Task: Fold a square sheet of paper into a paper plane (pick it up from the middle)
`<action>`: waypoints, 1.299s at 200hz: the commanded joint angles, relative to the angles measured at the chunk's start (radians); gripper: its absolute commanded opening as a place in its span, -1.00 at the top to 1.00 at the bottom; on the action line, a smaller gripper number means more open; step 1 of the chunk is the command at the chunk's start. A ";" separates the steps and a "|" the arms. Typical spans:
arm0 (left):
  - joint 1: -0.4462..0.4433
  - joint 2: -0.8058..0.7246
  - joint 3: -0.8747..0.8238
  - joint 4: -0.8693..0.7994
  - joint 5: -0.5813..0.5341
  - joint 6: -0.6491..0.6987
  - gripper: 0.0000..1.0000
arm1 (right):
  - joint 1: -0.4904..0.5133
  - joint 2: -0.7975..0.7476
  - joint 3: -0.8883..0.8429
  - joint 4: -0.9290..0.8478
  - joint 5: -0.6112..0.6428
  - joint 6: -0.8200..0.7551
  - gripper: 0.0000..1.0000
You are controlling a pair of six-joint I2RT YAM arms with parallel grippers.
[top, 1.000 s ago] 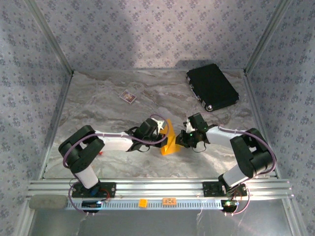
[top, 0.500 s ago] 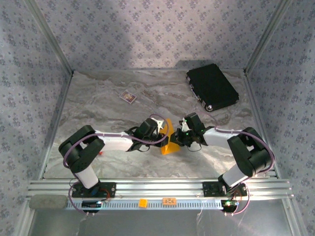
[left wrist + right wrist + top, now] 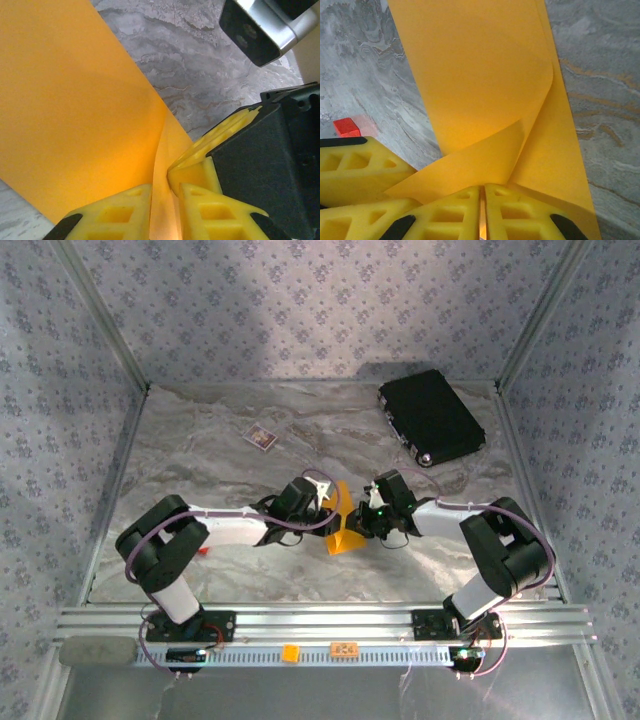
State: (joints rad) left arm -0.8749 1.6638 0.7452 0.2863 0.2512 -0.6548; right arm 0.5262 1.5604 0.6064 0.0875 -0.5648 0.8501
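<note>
Sheet of paper [image 3: 344,525]: thin, plain orange-yellow, folded to a narrower strip w/ one layer curling over another. It lies mostly flat at approx. the middle of the surface [image 3: 230,450], reached from both sides by left tool [image 3: 164,195] & right tool [image 3: 482,195]. Not yet a dart shape.

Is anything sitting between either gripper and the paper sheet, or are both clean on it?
Nothing visible is in the way. The left gripper, part open, and the right gripper, nearly shut, are each directly at the square sheet of paper, close together; the black case lies far off at the back right.
</note>
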 commanded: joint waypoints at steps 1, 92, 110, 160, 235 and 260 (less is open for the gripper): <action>0.007 -0.036 -0.009 -0.011 0.022 0.022 0.63 | 0.007 0.006 -0.006 0.009 -0.007 0.016 0.76; 0.017 -0.009 -0.003 -0.007 0.036 0.021 0.66 | 0.007 -0.001 -0.010 0.018 -0.010 0.024 0.76; 0.019 -0.011 -0.004 -0.009 0.034 0.021 0.76 | 0.008 -0.003 -0.010 0.019 -0.009 0.024 0.76; 0.023 -0.013 -0.004 -0.025 0.025 0.030 1.00 | 0.007 -0.017 -0.014 0.010 -0.005 0.023 0.75; 0.037 -0.035 -0.014 -0.059 -0.016 0.048 1.00 | 0.007 -0.008 0.025 -0.194 0.135 -0.039 0.78; 0.039 -0.035 -0.012 -0.077 -0.034 0.056 1.00 | 0.019 0.008 0.038 -0.238 0.172 -0.053 0.81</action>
State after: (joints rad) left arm -0.8436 1.6577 0.7395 0.2420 0.2417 -0.6258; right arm 0.5293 1.5440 0.6151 -0.0536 -0.4595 0.8299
